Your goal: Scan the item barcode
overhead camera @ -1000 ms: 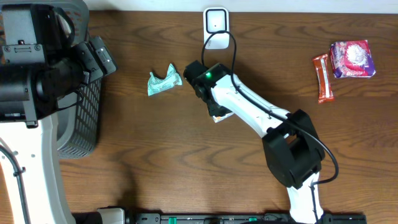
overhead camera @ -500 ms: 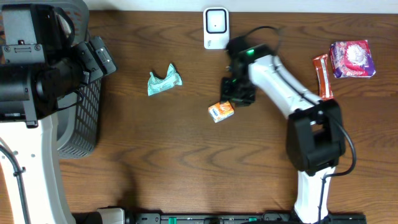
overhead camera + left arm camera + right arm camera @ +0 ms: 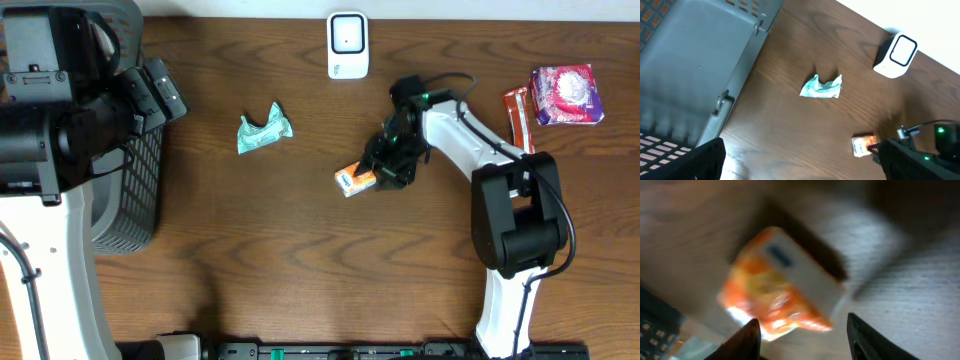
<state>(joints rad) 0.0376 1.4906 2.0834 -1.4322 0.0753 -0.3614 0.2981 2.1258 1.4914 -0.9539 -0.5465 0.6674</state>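
The right arm rises from its base at the table's (image 3: 250,260) near edge, folds at the elbow and reaches back toward the middle, its wrist tipped down so the right gripper (image 3: 383,172) sits low over the wood. In the blurred right wrist view its 2 fingers (image 3: 749,336) stand apart with a clear gap between them. The orange packet (image 3: 355,180), the item for scanning, lies flat on the table just beyond the tips and in line with that gap. Whether either tip touches it cannot be told. The left arm is raised over the far left side, and the left gripper (image 3: 800,164) has its 2 fingers spread wide with nothing between them. 1 grey basket (image 3: 135,190) lies below and to one side of those fingers, and 1 crumpled teal wrapper (image 3: 264,132) lies well ahead of them. 1 white scanner (image 3: 347,45) stands at the far edge, well apart from the right fingers and off to one side of them. Behind the right gripper, beyond the arm's elbow, lie 1 red bar (image 3: 518,124) and 1 purple packet (image 3: 567,95), touching each other. That makes 5 loose things in all.
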